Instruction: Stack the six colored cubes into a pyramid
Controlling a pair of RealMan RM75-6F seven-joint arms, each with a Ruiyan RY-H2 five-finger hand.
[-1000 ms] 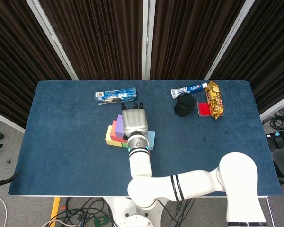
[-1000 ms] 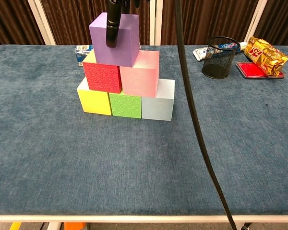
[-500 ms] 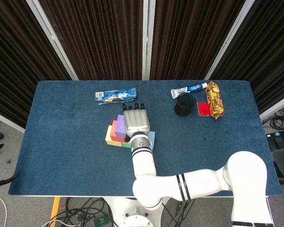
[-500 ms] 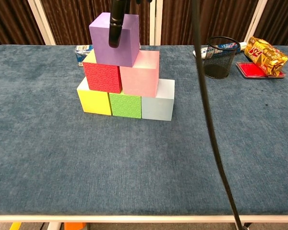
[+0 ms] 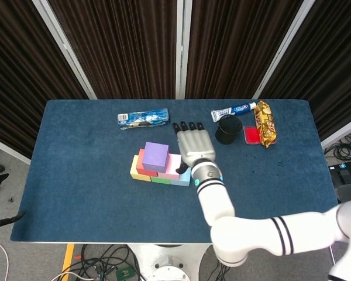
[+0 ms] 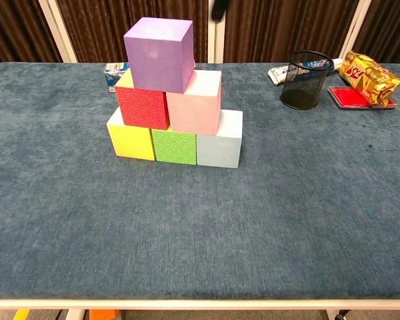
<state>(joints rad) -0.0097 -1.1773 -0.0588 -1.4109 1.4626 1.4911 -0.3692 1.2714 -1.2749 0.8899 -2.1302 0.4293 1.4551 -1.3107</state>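
The cubes stand as a pyramid left of the table's middle. The bottom row is yellow [image 6: 131, 141], green [image 6: 175, 147] and light blue [image 6: 220, 143]. Red [image 6: 142, 108] and pink [image 6: 195, 103] sit on that row. The purple cube [image 6: 159, 53] [image 5: 156, 156] rests on top, with nothing touching it. My right hand [image 5: 194, 146] hovers to the right of the stack, palm down, fingers spread and holding nothing. Only a dark fingertip [image 6: 219, 8] shows at the top edge of the chest view. My left hand is out of sight in the chest view but shows at the far left edge of the head view.
A black mesh cup [image 5: 229, 129] stands at the back right, with a toothpaste tube [image 5: 234, 110], a gold snack bag [image 5: 265, 124] and a flat red item [image 5: 252, 134] around it. A blue packet [image 5: 143, 117] lies behind the stack.
My right hand has let go of the purple cube and moved right, off the stack. The purple cube stays on top of the red and pink ones.
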